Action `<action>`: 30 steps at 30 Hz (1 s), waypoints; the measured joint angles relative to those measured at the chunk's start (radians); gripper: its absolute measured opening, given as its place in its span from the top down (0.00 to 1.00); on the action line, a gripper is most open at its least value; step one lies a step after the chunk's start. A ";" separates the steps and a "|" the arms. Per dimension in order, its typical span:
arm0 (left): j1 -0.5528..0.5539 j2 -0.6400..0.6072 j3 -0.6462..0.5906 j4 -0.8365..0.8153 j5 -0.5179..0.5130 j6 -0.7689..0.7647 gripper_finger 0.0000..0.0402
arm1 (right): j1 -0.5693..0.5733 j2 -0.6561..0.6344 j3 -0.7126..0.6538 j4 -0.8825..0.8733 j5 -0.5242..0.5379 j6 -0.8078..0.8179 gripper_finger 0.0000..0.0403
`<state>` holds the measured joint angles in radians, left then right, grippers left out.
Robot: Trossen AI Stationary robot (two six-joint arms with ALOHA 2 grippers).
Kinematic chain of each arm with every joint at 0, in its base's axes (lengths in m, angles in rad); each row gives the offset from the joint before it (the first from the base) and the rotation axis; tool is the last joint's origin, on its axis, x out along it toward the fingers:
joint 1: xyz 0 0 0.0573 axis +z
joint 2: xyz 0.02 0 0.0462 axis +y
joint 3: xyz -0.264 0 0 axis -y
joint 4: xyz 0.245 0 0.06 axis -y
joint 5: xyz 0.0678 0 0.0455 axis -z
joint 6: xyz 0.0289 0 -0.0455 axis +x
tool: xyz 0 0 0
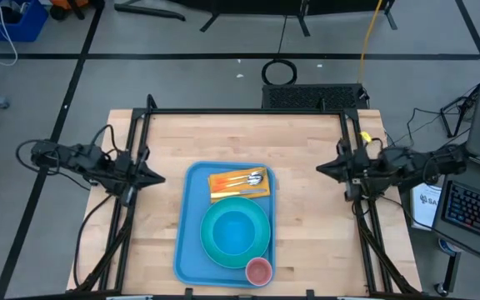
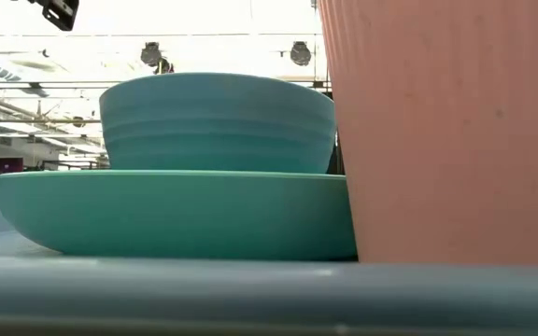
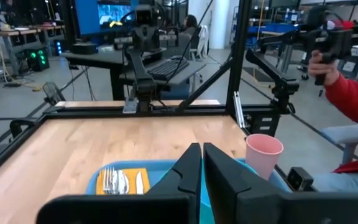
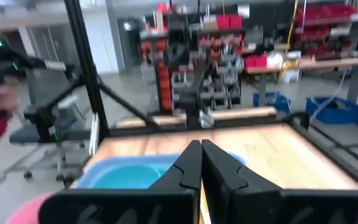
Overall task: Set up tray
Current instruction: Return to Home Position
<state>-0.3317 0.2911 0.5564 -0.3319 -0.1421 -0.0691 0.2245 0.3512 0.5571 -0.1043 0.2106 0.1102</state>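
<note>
High view: the tray [image 1: 188, 225] lies mid-worktop [image 1: 315, 242] between the arms. It carries the plate [image 1: 209, 242] with the bowl [image 1: 236, 232] in it, a pink cup [image 1: 259, 270], and cutlery [image 1: 248, 177] on an orange napkin [image 1: 219, 193]; the setting looks complete. The left gripper [image 1: 163, 178] and right gripper [image 1: 317, 169] sit well apart at either side, fingers pressed together on nothing, likely parked clear of the setting.

Tray [image 1: 192, 208] mid-desk [image 1: 307, 217]. On tray: napkin [image 1: 223, 190] at far end, cutlery [image 1: 248, 178] on it; plate [image 1: 215, 250] nearer, bowl [image 1: 236, 229] in plate; cup [image 1: 259, 270] near right corner, just beside plate.
</note>
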 joint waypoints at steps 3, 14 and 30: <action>0.000 -0.023 0.000 -0.036 -0.006 -0.013 0.94 | 0.000 -0.062 0.000 -0.012 -0.001 -0.021 1.00; 0.000 -0.164 0.000 -0.138 -0.122 -0.009 0.95 | 0.000 -0.229 0.000 -0.219 0.097 0.024 1.00; 0.001 -0.178 0.000 -0.165 -0.121 -0.066 0.88 | 0.000 -0.238 0.000 -0.290 0.101 0.032 1.00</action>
<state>-0.3305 0.1127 0.5564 -0.4972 -0.2630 -0.1355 0.2241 0.1131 0.5571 -0.3939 0.3115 0.1425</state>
